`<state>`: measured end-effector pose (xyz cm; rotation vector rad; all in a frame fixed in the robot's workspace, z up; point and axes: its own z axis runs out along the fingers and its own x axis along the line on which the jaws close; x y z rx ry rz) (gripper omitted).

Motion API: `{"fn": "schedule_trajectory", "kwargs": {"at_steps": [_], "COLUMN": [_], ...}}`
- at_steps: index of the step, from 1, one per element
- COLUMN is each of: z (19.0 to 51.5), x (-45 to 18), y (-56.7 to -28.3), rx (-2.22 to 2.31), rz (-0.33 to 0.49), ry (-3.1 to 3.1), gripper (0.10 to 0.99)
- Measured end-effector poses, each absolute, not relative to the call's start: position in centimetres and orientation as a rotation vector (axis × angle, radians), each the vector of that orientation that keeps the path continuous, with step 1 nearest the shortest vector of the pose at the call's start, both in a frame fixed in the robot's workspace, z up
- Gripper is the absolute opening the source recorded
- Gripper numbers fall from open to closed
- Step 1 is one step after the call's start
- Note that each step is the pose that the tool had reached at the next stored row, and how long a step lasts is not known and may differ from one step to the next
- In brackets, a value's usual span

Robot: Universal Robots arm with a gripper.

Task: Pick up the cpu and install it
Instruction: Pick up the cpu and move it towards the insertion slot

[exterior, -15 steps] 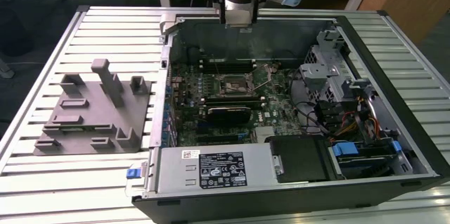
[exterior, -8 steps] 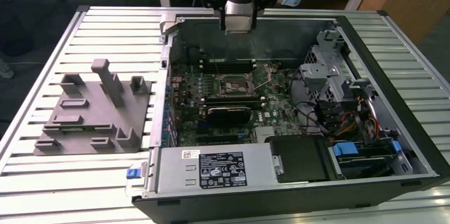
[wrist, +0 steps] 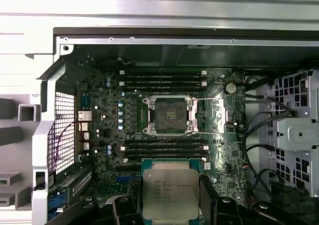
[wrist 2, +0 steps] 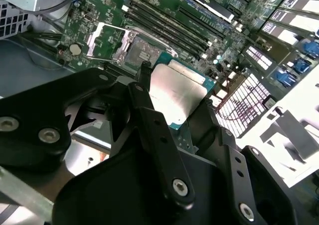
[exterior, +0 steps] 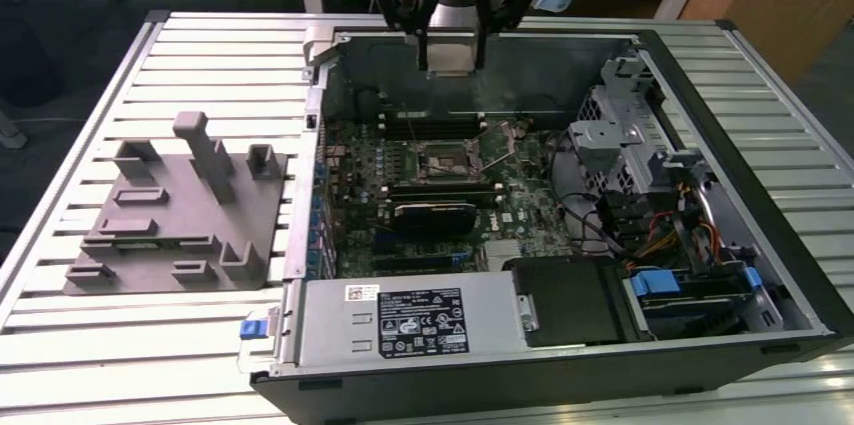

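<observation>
Gripper [exterior: 451, 61]: fingers [wrist 2: 154, 130] clamped on two opposite edges of the cpu [wrist: 170, 194], metal lid facing the first wrist view. The chip hangs above the open computer case [exterior: 561, 70], over the socket area and well above the board.

Risks, as judged:
- The hold is on the edges only, so a jolt could tilt or drop the chip onto the motherboard [wrist: 227, 135].
- A skewed or rotated descent could bend the contacts of the CPU socket [wrist: 168, 116].
- The load plate [wrist 2: 105, 41], swung open beside the socket, could foul a finger.

Contents: the socket is empty. The case holds the motherboard, a power supply [exterior: 407, 320], a drive cage [exterior: 621, 135] and cables. A grey fixture block [exterior: 174, 215] lies outside on the slatted table [exterior: 200, 55].
</observation>
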<state>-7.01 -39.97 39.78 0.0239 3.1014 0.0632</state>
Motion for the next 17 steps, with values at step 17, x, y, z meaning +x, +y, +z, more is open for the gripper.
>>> {"fn": "schedule_trajectory", "kwargs": {"at_steps": [17], "z": [36.7], "x": [-6.8], "y": [-40.0], "rx": [0.024], "rz": [0.063], "ry": [3.101], "gripper": [0.541]}}
